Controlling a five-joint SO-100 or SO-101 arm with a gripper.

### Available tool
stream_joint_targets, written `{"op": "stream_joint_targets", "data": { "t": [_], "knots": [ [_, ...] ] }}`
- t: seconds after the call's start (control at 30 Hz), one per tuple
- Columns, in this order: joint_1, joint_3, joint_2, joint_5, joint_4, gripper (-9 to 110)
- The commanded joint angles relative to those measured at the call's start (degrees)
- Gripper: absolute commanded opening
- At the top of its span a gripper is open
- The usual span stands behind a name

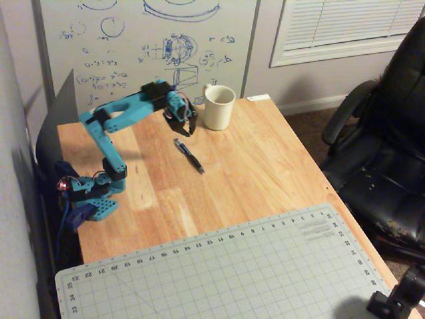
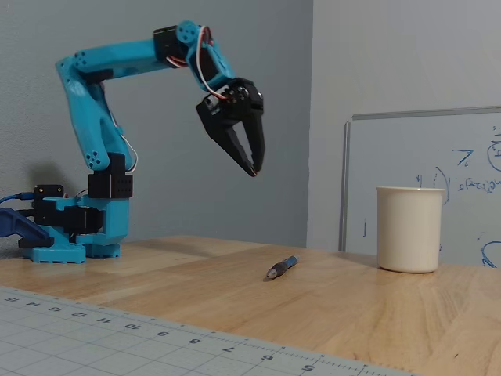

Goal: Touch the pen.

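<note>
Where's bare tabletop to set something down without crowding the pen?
In the overhead view, bare wood lies right of the pen, between the mug and the cutting mat, and between the pen and the arm's base. It is crowded between mug and pen, under the end effector.

Whiteboard cut off at the fixed view's right edge, office chair likewise overhead.
</note>
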Motion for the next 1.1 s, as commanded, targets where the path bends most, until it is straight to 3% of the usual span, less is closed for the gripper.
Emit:
{"op": "stream_joint_targets", "data": {
  "t": [0.0, 0.63, 1.07],
  "knots": [
    [2.8, -9.3, -6.3, -0.2, -0.2, 1],
    [4.6, -22.9, -28.8, -0.3, -0.7, 1],
    [4.6, -25.2, -34.5, -0.3, -0.7, 1]
  ]
}}
